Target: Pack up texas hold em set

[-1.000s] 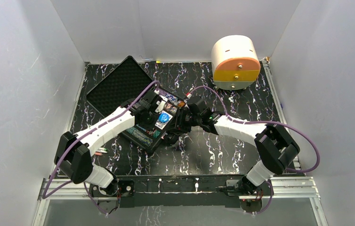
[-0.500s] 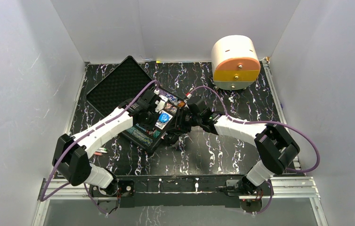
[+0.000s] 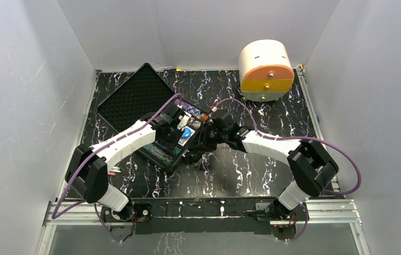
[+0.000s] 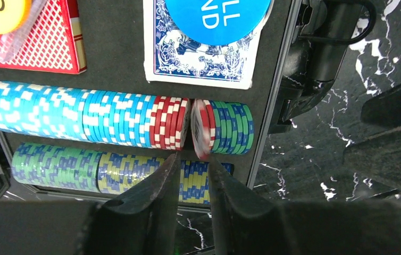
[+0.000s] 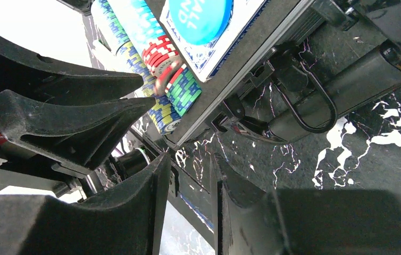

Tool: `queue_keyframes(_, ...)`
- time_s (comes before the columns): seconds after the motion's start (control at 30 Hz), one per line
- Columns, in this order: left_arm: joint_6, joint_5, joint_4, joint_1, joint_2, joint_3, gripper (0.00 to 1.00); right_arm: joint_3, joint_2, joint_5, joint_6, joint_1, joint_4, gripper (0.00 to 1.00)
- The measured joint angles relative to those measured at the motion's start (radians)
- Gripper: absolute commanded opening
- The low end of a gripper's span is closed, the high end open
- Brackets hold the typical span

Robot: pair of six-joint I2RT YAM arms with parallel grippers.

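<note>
The black case (image 3: 162, 154) lies open mid-table, its foam-lined lid (image 3: 134, 98) flat at the back left. In the left wrist view, rows of chips (image 4: 81, 114) fill the tray below the red deck (image 4: 44, 40) and the blue deck (image 4: 198, 58), which has a blue disc (image 4: 217, 16) on it. One red chip (image 4: 202, 130) leans in a gap in the row. My left gripper (image 4: 193, 164) hovers just in front of it, jaws slightly apart and empty. My right gripper (image 5: 190, 170) sits at the case's right edge (image 5: 241, 79), fingers parted beside the rim.
A white-and-orange drawer box (image 3: 266, 71) stands at the back right. Pens (image 3: 115, 170) lie by the left arm near the front left. The case's handle and latch (image 5: 315, 101) stick out on the side towards my right arm. White walls enclose the table.
My left gripper has shifted a little lower and nearer over the chip rows. The right arm and the case have not moved.
</note>
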Motion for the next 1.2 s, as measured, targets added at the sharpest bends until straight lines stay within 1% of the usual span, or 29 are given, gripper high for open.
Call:
queue_keyframes(0.07,-0.004,0.000,0.002,0.000,0.003,-0.002,0.27,0.000,0.000,0.001,0.000,0.000,-0.006,0.41)
queue_keyframes(0.13,-0.006,0.000,0.005,0.000,0.002,-0.003,0.25,0.000,0.000,0.003,0.000,0.000,-0.010,0.41)
queue_keyframes(0.27,-0.009,0.000,0.008,0.000,0.001,-0.003,0.13,0.000,0.000,0.003,0.001,0.000,-0.014,0.41)
queue_keyframes(0.33,-0.012,0.000,0.014,0.000,0.000,-0.004,0.09,0.000,0.000,0.003,0.001,0.000,-0.014,0.42)
queue_keyframes(0.63,-0.014,0.025,0.041,0.000,0.000,-0.018,0.05,-0.004,-0.006,0.014,0.002,0.000,-0.017,0.41)
queue_keyframes(0.77,-0.017,0.035,0.055,0.000,0.000,-0.034,0.00,-0.018,-0.017,0.029,0.005,0.000,-0.026,0.41)
queue_keyframes(1.07,-0.023,0.014,0.065,0.000,0.017,-0.041,0.01,-0.018,-0.040,0.076,0.002,0.000,-0.068,0.42)
queue_keyframes(1.13,-0.023,0.003,0.061,-0.001,0.016,-0.041,0.07,-0.018,-0.047,0.092,-0.005,-0.002,-0.085,0.42)
queue_keyframes(1.2,-0.024,0.002,0.056,0.000,0.011,-0.041,0.16,-0.018,-0.055,0.117,-0.014,-0.008,-0.116,0.45)
